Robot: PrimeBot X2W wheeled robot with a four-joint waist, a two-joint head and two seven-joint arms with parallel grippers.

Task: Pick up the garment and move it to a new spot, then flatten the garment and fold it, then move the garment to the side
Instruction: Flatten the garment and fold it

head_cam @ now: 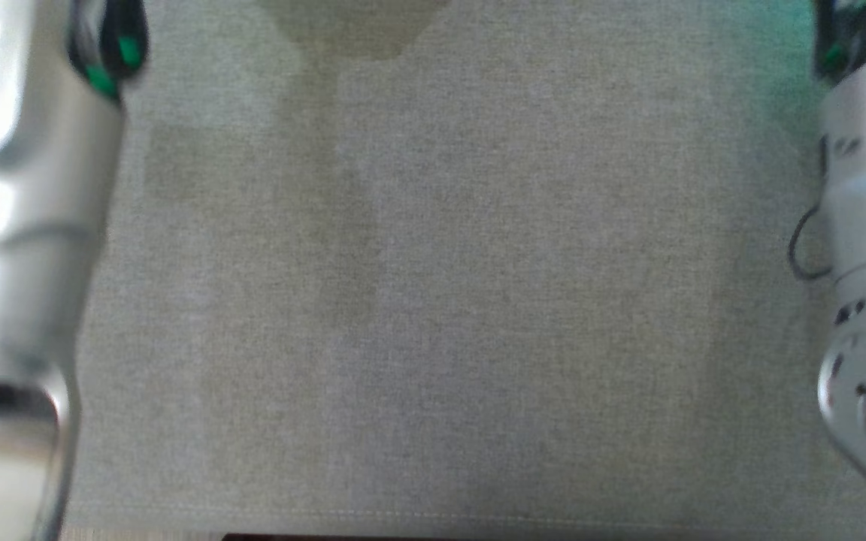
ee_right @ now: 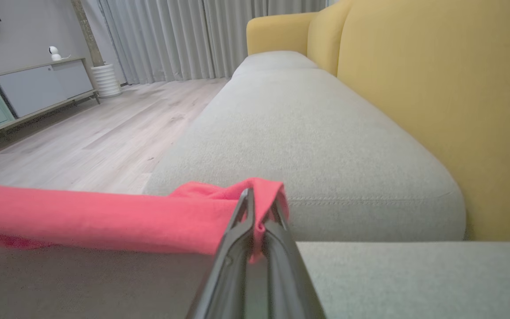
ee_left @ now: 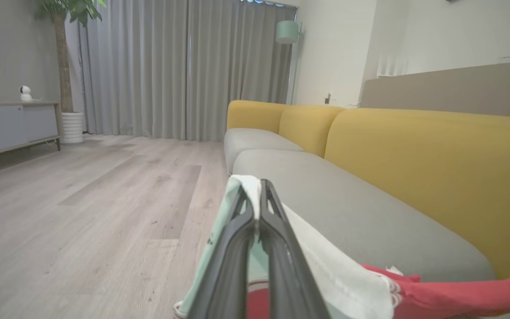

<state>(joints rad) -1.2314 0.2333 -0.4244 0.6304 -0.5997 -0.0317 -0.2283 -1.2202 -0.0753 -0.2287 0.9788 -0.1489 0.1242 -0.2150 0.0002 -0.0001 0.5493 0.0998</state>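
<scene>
A home living room: a long sofa (ee_left: 414,168) with yellow backrests and grey seat cushions stands on a pale wood-plank floor (ee_left: 82,199), floor-length grey curtains (ee_left: 171,66) cover the far wall, a potted tree (ee_left: 62,66) in a white pot stands beside a low sideboard (ee_left: 11,124), and a lamp (ee_left: 287,32) with a mint shade stands near the curtains; the small white object (ee_left: 25,93) on the sideboard may be a camera

Yellow-backed grey sofa (ee_right: 308,133), potted tree (ee_left: 65,66)

Left of my right claw (ee_right: 259,200), garment (ee_right: 82,217) runs off-frame; under my left claw (ee_left: 255,194) its print is cut off, unreadable.
</scene>
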